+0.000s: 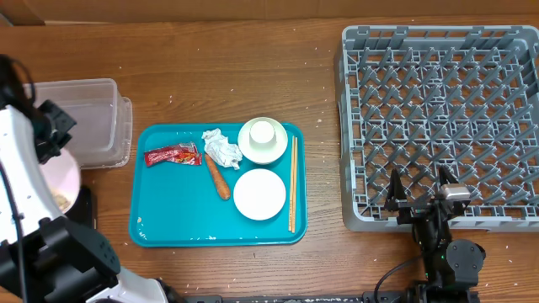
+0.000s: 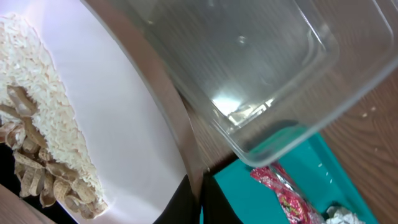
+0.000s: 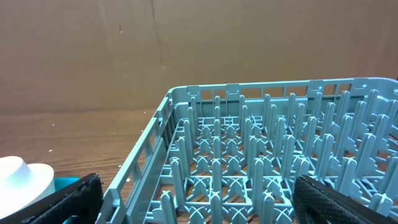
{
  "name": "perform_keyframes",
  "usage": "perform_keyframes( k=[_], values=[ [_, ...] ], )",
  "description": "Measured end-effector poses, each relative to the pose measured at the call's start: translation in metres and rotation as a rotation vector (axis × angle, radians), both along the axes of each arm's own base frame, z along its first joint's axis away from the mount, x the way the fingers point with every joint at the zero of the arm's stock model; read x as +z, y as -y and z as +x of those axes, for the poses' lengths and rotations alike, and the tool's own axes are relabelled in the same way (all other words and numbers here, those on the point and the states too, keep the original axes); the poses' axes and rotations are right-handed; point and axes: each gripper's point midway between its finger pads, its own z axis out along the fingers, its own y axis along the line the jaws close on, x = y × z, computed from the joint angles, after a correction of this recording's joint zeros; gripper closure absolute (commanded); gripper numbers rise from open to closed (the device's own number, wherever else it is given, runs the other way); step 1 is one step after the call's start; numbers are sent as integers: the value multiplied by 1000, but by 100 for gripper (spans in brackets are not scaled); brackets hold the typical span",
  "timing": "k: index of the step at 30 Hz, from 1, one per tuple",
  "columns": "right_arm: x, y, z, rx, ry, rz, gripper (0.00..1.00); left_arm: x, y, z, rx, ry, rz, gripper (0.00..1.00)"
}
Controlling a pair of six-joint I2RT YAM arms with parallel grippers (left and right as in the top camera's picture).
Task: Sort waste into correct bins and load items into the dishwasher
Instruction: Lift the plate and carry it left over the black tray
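My left gripper (image 2: 200, 194) is shut on the rim of a large white plate (image 2: 124, 124), tilted beside the clear tub (image 2: 261, 68). Whitish rice (image 2: 50, 118) and brownish scraps lie on the plate's lower part. From overhead the plate (image 1: 61, 181) shows under the left arm, next to the clear tub (image 1: 88, 122). On the teal tray (image 1: 168, 215) lie a red wrapper (image 1: 173, 155), a crumpled napkin (image 1: 221, 147), an orange sausage stick (image 1: 218, 177), a bowl holding a cup (image 1: 263, 139), a second bowl (image 1: 259, 194) and chopsticks (image 1: 292, 183). My right gripper (image 1: 418, 195) stands open at the front edge of the grey dish rack (image 1: 438, 101).
A dark flat shape (image 1: 84, 204) lies below the plate at the left edge; it may be the black tray. In the right wrist view the rack's pegs (image 3: 249, 162) fill the space between my fingers (image 3: 78, 199), and a white bowl (image 3: 22, 177) shows at the left.
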Motion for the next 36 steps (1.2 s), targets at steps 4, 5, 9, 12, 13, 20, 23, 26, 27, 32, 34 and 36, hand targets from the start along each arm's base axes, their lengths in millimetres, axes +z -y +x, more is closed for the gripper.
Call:
perform_keyframes(
  k=[4, 5, 9, 12, 13, 20, 23, 26, 27, 32, 34, 36],
  values=[
    [0, 0, 0, 0, 0, 0, 0, -11, -20, -12, 66, 16, -30, 96],
    [0, 0, 0, 0, 0, 0, 0, -15, -22, -14, 77, 21, -43, 96],
    [0, 0, 0, 0, 0, 0, 0, -27, -29, -19, 113, 56, -102, 96],
    [0, 0, 0, 0, 0, 0, 0, -30, -35, -22, 125, 83, -132, 96],
    [0, 0, 0, 0, -1, 0, 0, -30, -38, -23, 130, 99, -142, 96],
    [0, 0, 0, 0, 0, 0, 0, -31, -54, -34, 173, 197, -230, 96],
    [0, 0, 0, 0, 0, 0, 0, -24, -58, -34, 160, 280, -286, 96],
    [0, 0, 0, 0, 1, 0, 0, -18, -62, -36, 165, 346, -333, 95],
    [0, 0, 0, 0, 0, 0, 0, -17, -63, -37, 168, 363, -343, 95],
    [0, 0, 0, 0, 0, 0, 0, -5, -69, -42, 174, 468, -405, 95],
    [0, 0, 0, 0, 0, 0, 0, 0, -70, -43, 178, 504, -431, 94],
    [0, 0, 0, 0, 0, 0, 0, 3, -73, -46, 193, 536, -451, 95]
  ],
)
